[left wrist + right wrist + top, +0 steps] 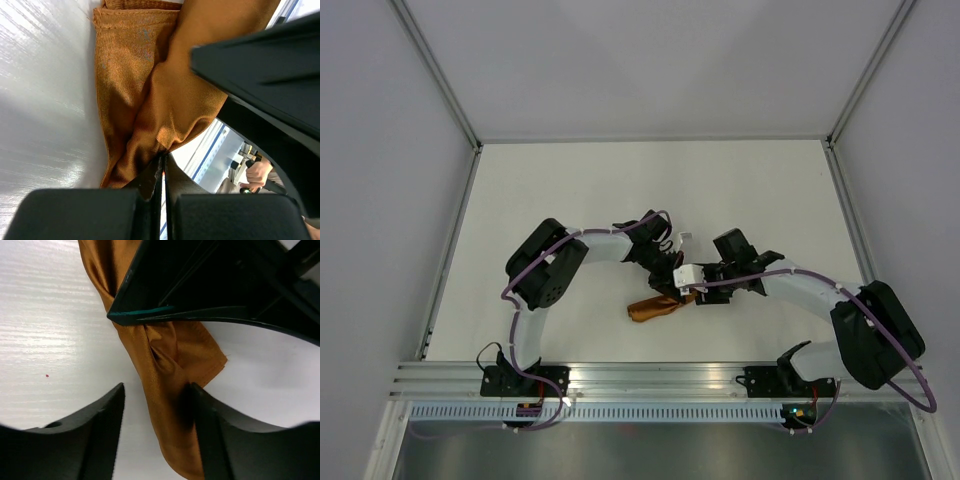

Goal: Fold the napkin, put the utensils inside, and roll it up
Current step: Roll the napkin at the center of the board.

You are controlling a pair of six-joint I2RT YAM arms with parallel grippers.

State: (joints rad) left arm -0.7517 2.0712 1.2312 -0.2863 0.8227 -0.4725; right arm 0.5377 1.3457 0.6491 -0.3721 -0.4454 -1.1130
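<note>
From above, both arms meet over the bunched rust-brown napkin (653, 308), which lies on the white surface (620, 190) toward its near edge. Left wrist view: the left claw (162, 167) is pinched tight on a fold of the napkin. Right wrist view: the right claw (156, 392) stands spread, with the napkin's twisted end lying between its fingers.

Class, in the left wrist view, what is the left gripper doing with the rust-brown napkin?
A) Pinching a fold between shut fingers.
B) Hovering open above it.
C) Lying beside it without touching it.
A: the left gripper is shut, its fingers meeting on a bunched fold of the napkin.
</note>
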